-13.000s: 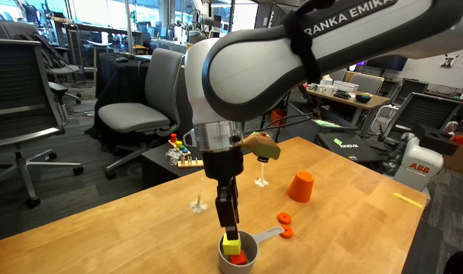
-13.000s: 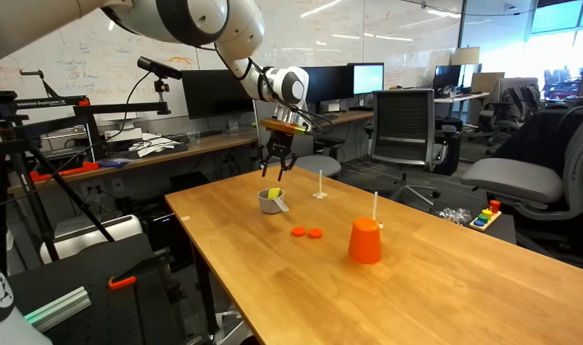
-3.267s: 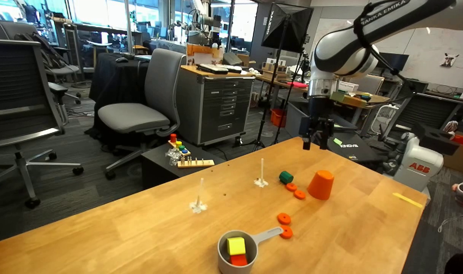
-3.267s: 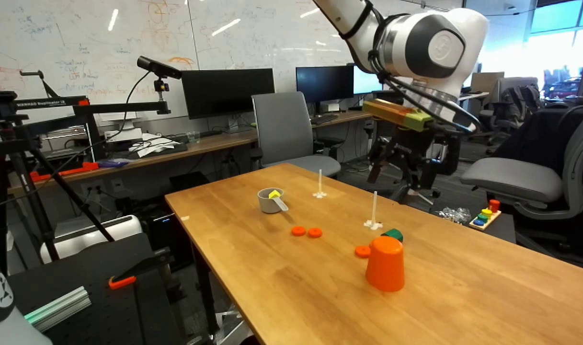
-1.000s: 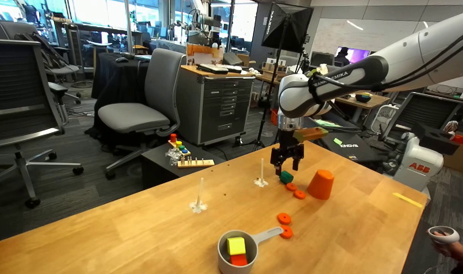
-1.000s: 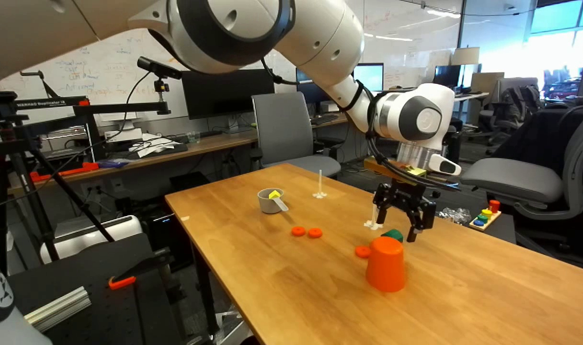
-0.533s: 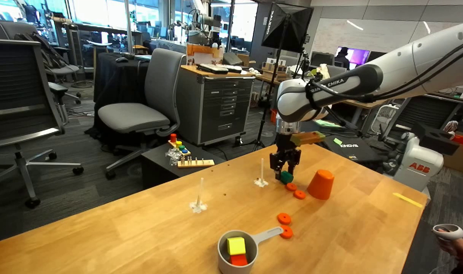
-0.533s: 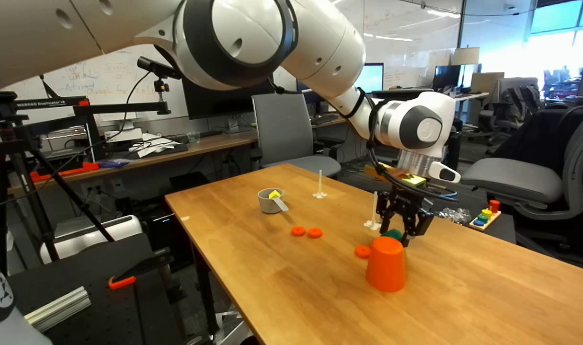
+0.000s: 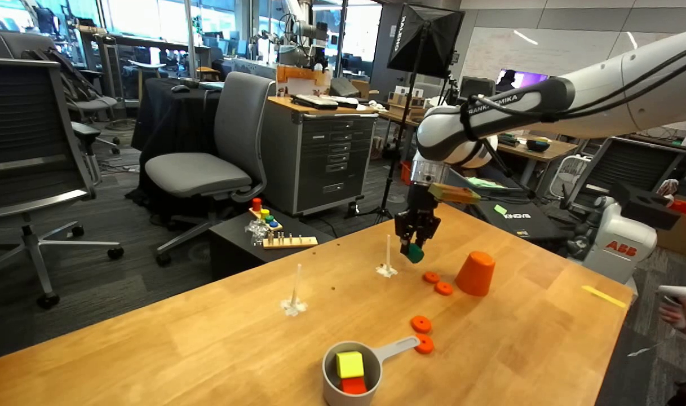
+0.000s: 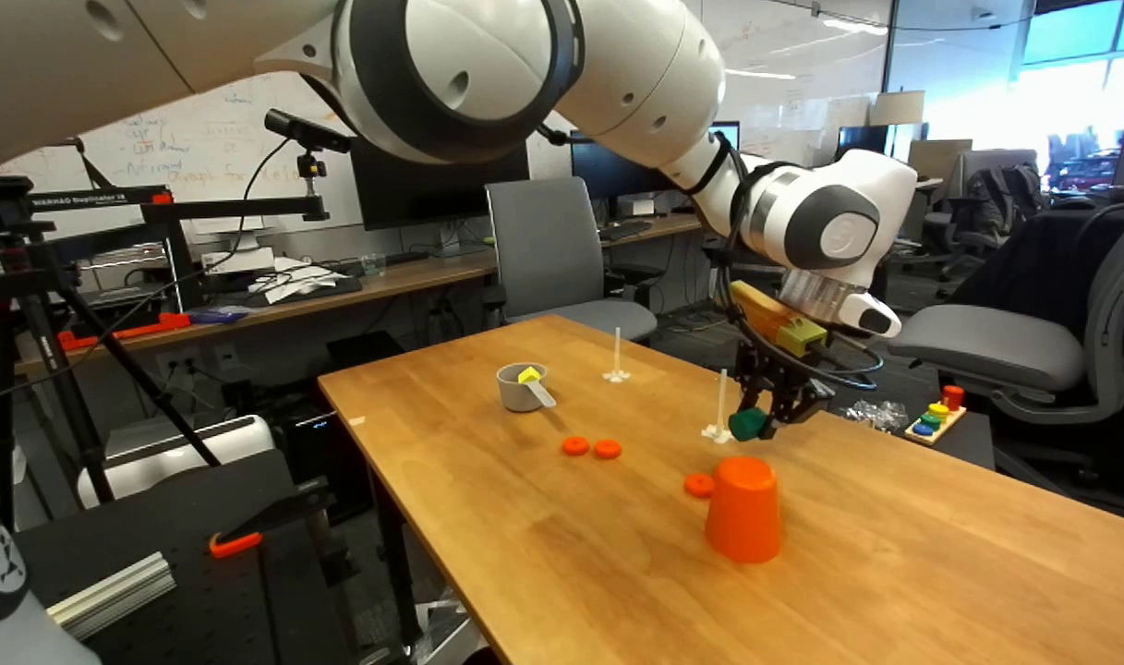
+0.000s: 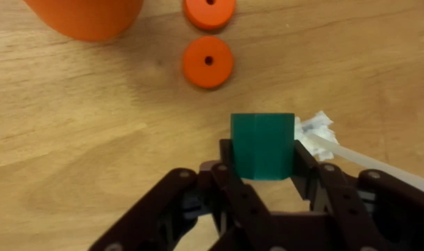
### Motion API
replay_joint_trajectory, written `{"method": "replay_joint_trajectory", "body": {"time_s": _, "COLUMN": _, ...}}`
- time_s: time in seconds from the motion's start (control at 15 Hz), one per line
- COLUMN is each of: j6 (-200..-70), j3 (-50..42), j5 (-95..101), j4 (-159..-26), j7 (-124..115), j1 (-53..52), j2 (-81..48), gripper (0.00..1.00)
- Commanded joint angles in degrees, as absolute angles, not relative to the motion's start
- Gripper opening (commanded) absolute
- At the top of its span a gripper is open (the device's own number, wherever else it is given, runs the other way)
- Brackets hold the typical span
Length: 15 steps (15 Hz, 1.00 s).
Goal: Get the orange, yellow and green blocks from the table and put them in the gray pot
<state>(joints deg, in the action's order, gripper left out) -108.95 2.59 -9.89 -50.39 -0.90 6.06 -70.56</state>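
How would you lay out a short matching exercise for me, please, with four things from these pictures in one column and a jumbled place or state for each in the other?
Column one
1. Green block
2. Yellow block
3. Gray pot
4. Orange cup

Column two
A. On the table, narrow end up
B. Inside a container, together with a red-orange block
C. Held by the gripper
D. On the table, open at the top, with things inside it

Right pairs: 1-C, 2-B, 3-D, 4-A
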Motion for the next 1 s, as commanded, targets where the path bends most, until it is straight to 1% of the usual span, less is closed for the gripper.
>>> {"method": "replay_joint_trajectory", "body": {"time_s": 0.0, "j6": -109.58, "j3": 5.88, "j5": -13.23, "j4": -53.1, "j7": 0.89, "j1": 7.49, "j2": -64.45, "gripper": 0.17}}
{"method": "replay_joint_trajectory", "body": {"time_s": 0.47, "j6": -110.14, "j3": 9.44, "j5": -13.31, "j4": -58.22, "j7": 1.36, "j1": 5.52, "j2": -54.43, "gripper": 0.17}}
{"method": "replay_joint_trajectory", "body": {"time_s": 0.93, "j6": -109.89, "j3": 10.27, "j5": -12.32, "j4": -67.78, "j7": 2.6, "j1": -3.38, "j2": -50.46, "gripper": 0.17}}
